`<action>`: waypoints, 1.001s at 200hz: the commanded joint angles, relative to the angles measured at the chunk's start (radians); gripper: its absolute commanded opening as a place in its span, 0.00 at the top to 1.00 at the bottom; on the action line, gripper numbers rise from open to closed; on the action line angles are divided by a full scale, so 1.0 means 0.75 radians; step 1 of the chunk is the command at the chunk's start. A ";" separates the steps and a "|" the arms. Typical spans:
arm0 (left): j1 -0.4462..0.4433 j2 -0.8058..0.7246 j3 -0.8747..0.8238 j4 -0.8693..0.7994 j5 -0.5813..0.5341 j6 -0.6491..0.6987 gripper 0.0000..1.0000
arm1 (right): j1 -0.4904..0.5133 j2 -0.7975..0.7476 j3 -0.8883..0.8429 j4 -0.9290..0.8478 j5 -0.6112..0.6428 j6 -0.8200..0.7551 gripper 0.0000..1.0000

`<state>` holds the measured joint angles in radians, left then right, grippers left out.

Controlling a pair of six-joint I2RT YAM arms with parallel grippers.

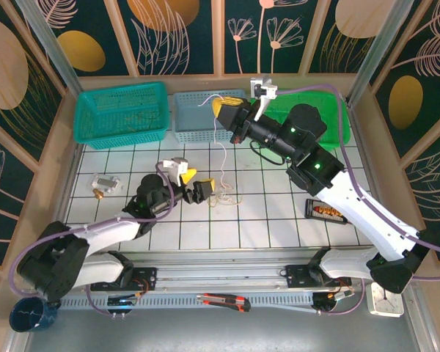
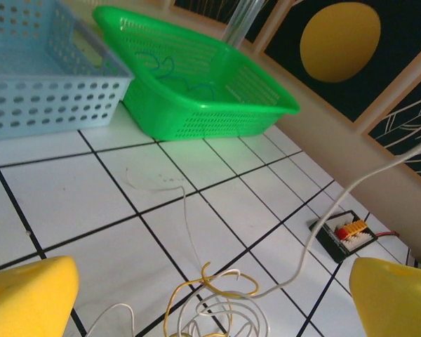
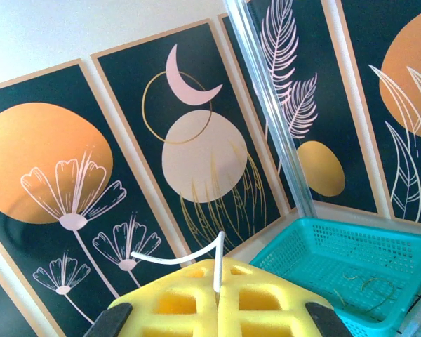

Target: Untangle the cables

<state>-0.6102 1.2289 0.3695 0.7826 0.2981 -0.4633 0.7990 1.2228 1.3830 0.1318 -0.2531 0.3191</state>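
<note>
**R gripper** (image 3: 219,295): yellow foam pads closed, pinching one thin white wire (image 3: 218,263). A short free end curls out above the pads. The arm is raised near the far row of baskets, so the strand hangs down to the bundle of thin yellowish and whitish looped cables (image 1: 224,196), which lies approx. mid-table on the white tiled table (image 1: 279,220). Judgement: strand is held high to draw it out of the loops.

**L gripper** (image 1: 200,183): pads spread wide, nothing between them, held well above the table just beside the bundle. In its wrist view the loops lie close in front, between the pads. Judgement: placed to pin or take the rest of the loops as an anchor.

**Clearances:**
- The green perforated plastic basket (image 2: 196,105), w/ a thin blue wire (image 2: 170,67) inside, and the pale blue perforated plastic basket (image 2: 49,98) line the far edge, w/ the wall just behind. Little room to pull back; upward looks open.
- The small black board w/ red and yellow parts (image 1: 324,210) sits well apart, to the right.
</note>
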 commanded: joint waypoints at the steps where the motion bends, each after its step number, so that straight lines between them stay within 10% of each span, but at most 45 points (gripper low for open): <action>1: -0.008 -0.039 0.013 -0.052 0.030 0.044 0.02 | -0.008 0.010 -0.001 0.079 -0.007 -0.011 1.00; 133: -0.077 0.482 0.293 0.253 0.213 -0.042 0.08 | 0.016 0.089 0.127 0.082 -0.086 0.028 1.00; 200: -0.081 0.712 0.275 0.404 0.232 -0.110 0.51 | -0.094 0.113 0.370 0.126 -0.082 0.031 1.00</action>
<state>-0.6643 1.7367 0.5957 0.9848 0.4625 -0.5293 0.7776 1.3083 1.5723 0.1551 -0.3031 0.3275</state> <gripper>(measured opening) 0.523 0.051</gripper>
